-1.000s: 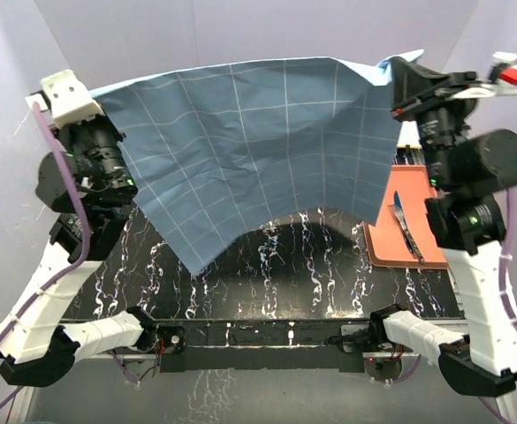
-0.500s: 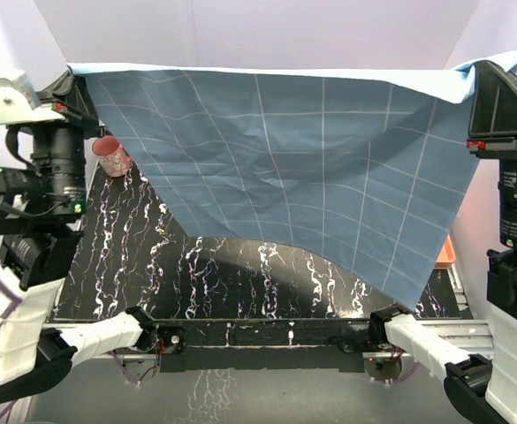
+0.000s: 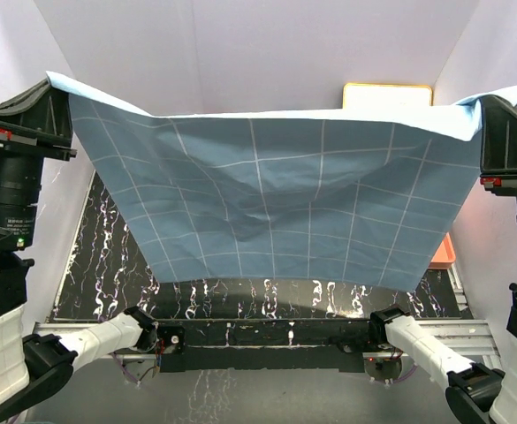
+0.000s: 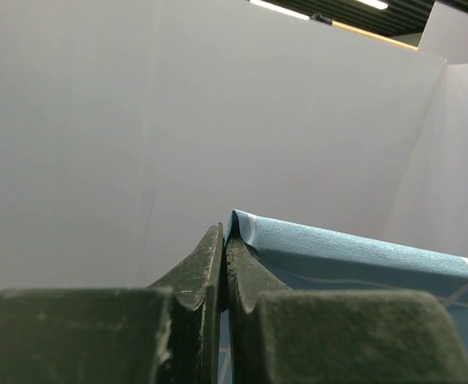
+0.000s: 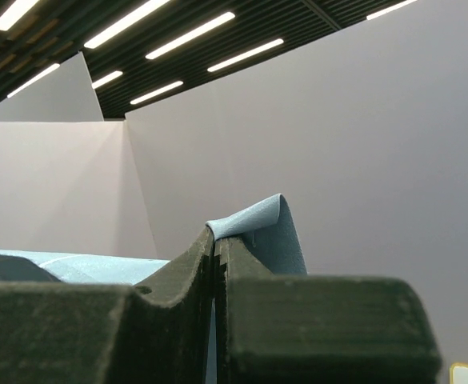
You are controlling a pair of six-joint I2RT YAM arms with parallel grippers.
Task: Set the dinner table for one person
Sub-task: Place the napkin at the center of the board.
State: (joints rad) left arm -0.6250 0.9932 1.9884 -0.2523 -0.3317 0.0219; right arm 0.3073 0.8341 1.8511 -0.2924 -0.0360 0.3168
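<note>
1. Top external: your left gripper (image 3: pixel 53 87) at 10 o'clock and right gripper (image 3: pixel 485 104) at 2 o'clock stretch a thin, white-gridded blue cloth (image 3: pixel 285 203) above the glossy veined dinner table (image 3: pixel 99 256), which shows only in this view.
2. Left wrist: matte dark fingers (image 4: pixel 190 276) pressed together, pinching a cloth corner.
3. Right wrist: jaws likewise clamp a corner, which curls over at 1 o'clock.

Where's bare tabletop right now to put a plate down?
Bare table shows at the left, beside the hanging cloth, and in a strip between cloth hem and front rail. The tray crowds the right; the middle is hidden.
</note>
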